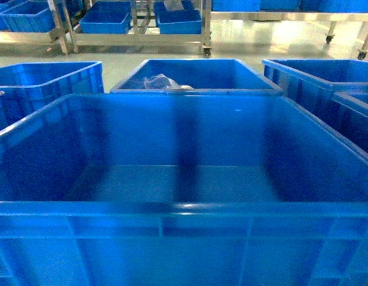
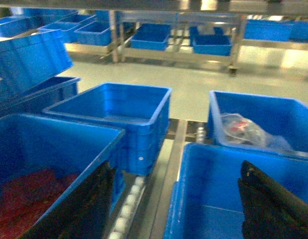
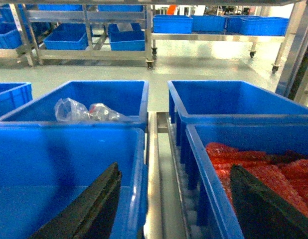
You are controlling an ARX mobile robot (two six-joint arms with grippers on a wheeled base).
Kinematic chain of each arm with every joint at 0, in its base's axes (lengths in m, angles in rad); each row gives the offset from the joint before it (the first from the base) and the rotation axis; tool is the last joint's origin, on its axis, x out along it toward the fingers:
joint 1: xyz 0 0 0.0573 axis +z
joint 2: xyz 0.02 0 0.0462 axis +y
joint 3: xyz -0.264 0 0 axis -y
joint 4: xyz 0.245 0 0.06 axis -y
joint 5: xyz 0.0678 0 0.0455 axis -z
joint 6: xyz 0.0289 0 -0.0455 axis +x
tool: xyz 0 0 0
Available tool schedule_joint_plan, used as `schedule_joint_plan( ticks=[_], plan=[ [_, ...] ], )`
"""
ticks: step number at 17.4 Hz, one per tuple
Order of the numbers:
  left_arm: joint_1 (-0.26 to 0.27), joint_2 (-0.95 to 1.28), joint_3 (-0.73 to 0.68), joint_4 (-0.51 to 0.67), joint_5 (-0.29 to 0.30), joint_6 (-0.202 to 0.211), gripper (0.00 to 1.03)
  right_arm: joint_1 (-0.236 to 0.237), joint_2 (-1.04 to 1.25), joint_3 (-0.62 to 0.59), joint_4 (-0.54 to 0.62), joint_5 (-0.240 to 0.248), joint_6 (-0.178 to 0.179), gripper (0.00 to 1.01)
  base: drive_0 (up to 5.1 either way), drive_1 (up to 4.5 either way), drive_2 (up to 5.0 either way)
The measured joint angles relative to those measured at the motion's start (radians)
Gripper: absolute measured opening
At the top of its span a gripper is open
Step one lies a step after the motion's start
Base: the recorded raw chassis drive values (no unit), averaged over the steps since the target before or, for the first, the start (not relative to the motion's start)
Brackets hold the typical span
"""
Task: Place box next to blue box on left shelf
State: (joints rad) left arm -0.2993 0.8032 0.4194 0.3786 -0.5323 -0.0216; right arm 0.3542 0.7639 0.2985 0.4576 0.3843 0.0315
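The box (image 1: 184, 238), a large deep bright-blue crate, fills the front of the head view and is empty. Neither gripper shows in that view. In the left wrist view my left gripper (image 2: 178, 167) is open across the box's (image 2: 219, 199) left wall and the gap beside it, with one black finger (image 2: 273, 204) over the box's inside. My right gripper (image 3: 175, 168) is open across the box's (image 3: 54, 164) right wall, its left finger (image 3: 89, 209) inside. A blue box (image 1: 29, 16) sits on the far left shelf (image 1: 23, 37).
Behind the box stands a crate (image 1: 196, 74) holding a clear plastic bag (image 3: 84, 110). Crates of red material flank it on the left (image 2: 24, 194) and right (image 3: 253, 164). Roller rails (image 2: 129, 204) run between crates. Wheeled racks (image 1: 142, 36) with blue trays line the far floor.
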Motion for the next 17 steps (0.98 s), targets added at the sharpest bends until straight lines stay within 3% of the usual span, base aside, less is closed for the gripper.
schedule_joint_plan(
  ticks=[1,2,3,5,6,8,9,10,11,17],
  plan=[
    [0.045,-0.047,-0.063,0.035,0.157,0.003,0.64,-0.048,-0.042,-0.047,0.008,-0.053,-0.008,0.60,0.0,0.00,0.0],
    [0.067,-0.077,-0.106,0.042,0.268,0.004,0.52,-0.077,-0.074,-0.077,0.004,-0.100,-0.012,0.47,0.0,0.00,0.0],
    [0.088,-0.104,-0.154,0.041,0.327,0.005,0.39,-0.105,-0.113,-0.108,-0.005,-0.138,-0.017,0.34,0.0,0.00,0.0],
    [0.143,-0.176,-0.218,0.042,0.366,0.005,0.13,-0.168,-0.186,-0.156,-0.025,-0.189,-0.021,0.08,0.0,0.00,0.0],
    [0.161,-0.209,-0.241,0.041,0.389,0.004,0.01,-0.188,-0.218,-0.177,-0.040,-0.217,-0.024,0.02,0.0,0.00,0.0],
    [0.195,-0.272,-0.293,0.016,0.425,0.005,0.02,-0.233,-0.285,-0.210,-0.073,-0.257,-0.025,0.02,0.0,0.00,0.0],
    [0.248,-0.304,-0.310,0.001,0.495,0.005,0.02,-0.254,-0.317,-0.223,-0.092,-0.282,-0.026,0.02,0.0,0.00,0.0],
    [0.304,-0.334,-0.324,-0.011,0.517,0.006,0.02,-0.332,-0.351,-0.235,-0.115,-0.369,-0.026,0.02,0.0,0.00,0.0],
    [0.304,-0.364,-0.336,-0.023,0.520,0.005,0.02,-0.364,-0.376,-0.244,-0.131,-0.368,-0.026,0.02,0.0,0.00,0.0],
    [0.297,-0.488,-0.377,-0.106,0.532,0.007,0.02,-0.354,-0.487,-0.286,-0.182,-0.385,-0.026,0.02,0.0,0.00,0.0]
  ],
)
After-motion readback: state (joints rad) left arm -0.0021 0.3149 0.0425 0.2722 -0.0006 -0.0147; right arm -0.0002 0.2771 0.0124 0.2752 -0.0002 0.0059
